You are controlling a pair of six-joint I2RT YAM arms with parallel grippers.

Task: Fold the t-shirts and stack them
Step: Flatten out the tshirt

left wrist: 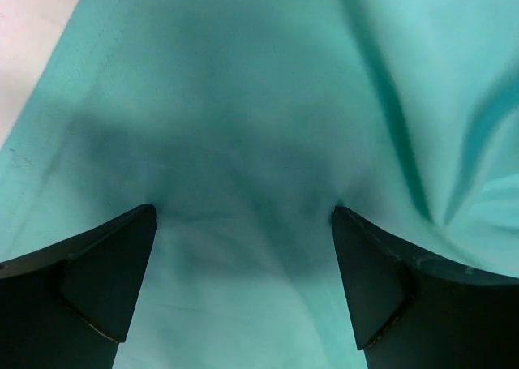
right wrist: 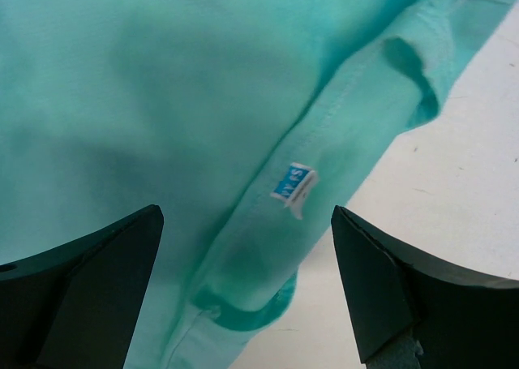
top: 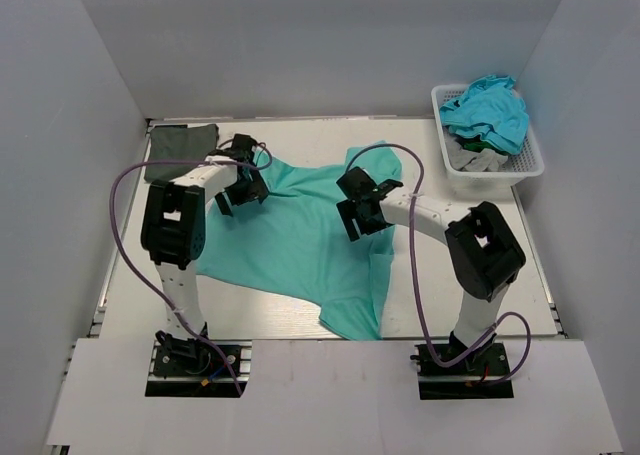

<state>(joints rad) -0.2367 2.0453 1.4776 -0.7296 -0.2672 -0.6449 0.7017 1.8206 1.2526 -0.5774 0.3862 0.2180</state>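
Left gripper point(left wrist: 243, 215) jaws wide, nothing held, low over teal t-shirt point(top: 290, 240) spread mid-frame on table point(top: 300, 135). Right gripper point(right wrist: 247, 215) also wide, above its seam tag point(right wrist: 293, 186). Dark grey-green shirt point(top: 180, 138) folded, upper left. At least 3 more shirts, turquoise point(top: 487, 110), green and grey point(top: 475, 155), in basket point(top: 492, 183), upper right.

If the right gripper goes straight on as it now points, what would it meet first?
Probably the teal t-shirt, near its seam with the blue label, between the open jaws of the right gripper. Depth is unclear.
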